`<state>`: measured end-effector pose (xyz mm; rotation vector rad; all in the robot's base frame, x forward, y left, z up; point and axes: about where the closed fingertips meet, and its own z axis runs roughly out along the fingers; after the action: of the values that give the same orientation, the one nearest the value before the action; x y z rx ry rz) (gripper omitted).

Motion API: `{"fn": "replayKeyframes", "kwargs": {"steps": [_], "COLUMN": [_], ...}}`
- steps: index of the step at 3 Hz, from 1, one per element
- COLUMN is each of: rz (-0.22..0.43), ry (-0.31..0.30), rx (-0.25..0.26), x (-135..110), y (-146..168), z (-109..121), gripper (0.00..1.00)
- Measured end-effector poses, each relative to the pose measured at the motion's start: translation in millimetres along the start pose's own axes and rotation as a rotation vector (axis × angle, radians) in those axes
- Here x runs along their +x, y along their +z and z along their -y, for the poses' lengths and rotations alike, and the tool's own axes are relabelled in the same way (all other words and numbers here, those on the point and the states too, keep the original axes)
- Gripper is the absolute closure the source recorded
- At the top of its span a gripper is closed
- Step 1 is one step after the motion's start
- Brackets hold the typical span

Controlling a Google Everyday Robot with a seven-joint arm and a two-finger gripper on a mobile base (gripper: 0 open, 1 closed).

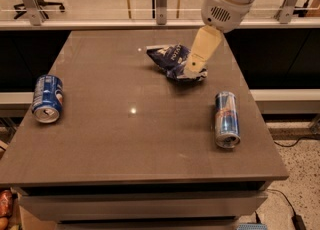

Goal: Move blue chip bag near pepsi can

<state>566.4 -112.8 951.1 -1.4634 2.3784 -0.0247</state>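
Gripper (194,68) upper centre-right, at the right edge of the chip bag (170,58). Can't tell how open it is or if it has a grip. Bag looks light, crinkly, slippery: pinch a raised fold. Pepsi can (47,99) lies left, well apart.

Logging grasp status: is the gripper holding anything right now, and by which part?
It cannot be told. The gripper is at the right-hand end, as seen, of the blue chip bag, which lies on the table.
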Motion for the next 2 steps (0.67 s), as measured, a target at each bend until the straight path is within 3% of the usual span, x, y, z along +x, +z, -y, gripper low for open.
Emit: {"fn": "replayKeyframes", "kwargs": {"steps": [2], "rz": [0.010], "ry": [0.033], "rx": [-0.005], "x": [-40], "y": [40], "z": [6], "gripper": [0.00]}}
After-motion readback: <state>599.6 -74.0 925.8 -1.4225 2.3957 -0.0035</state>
